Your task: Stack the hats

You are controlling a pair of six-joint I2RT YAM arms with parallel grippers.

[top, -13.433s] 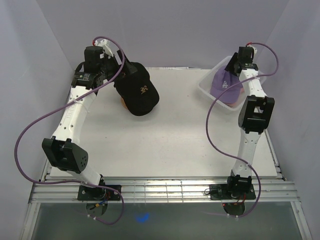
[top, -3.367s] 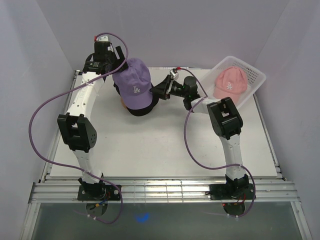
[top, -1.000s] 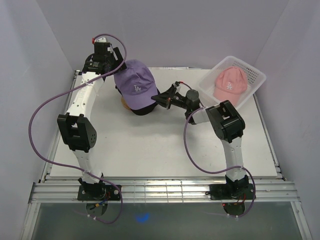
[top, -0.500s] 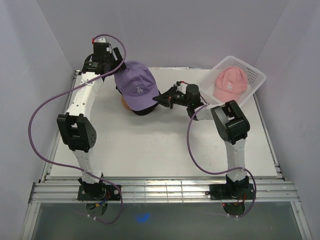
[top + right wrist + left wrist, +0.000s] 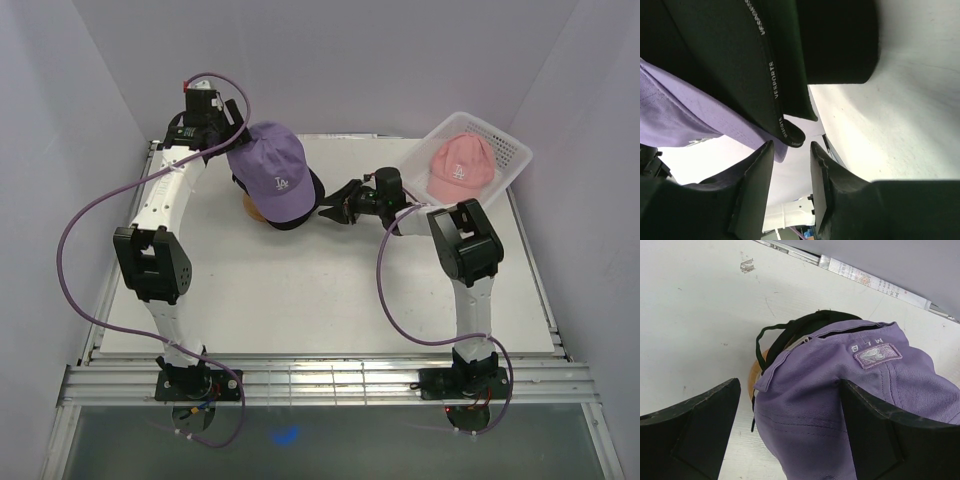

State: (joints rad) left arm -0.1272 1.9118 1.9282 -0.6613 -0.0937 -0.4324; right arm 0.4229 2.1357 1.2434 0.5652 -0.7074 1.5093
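Observation:
A lavender hat (image 5: 274,172) lies on top of a black hat (image 5: 308,204), both over a wooden stand (image 5: 251,208) at the back left of the table. My left gripper (image 5: 236,146) is open at the rear of the lavender hat (image 5: 840,405); its fingers (image 5: 695,435) straddle the back of that hat. My right gripper (image 5: 333,207) sits just right of the stack, jaws a little apart and empty. In the right wrist view the black brim (image 5: 740,60) ends just ahead of the right gripper (image 5: 791,148). A pink hat (image 5: 460,166) lies in a white basket (image 5: 512,150).
The basket stands tilted at the back right corner, behind the right arm's elbow (image 5: 468,240). White walls close in the table on three sides. The stand's wooden edge (image 5: 754,374) and a black strap (image 5: 765,335) show under the lavender hat.
My right gripper has closed partway and moved left from the basket to the stack. The lavender hat has moved from the basket onto the stack. The left arm moved lower.

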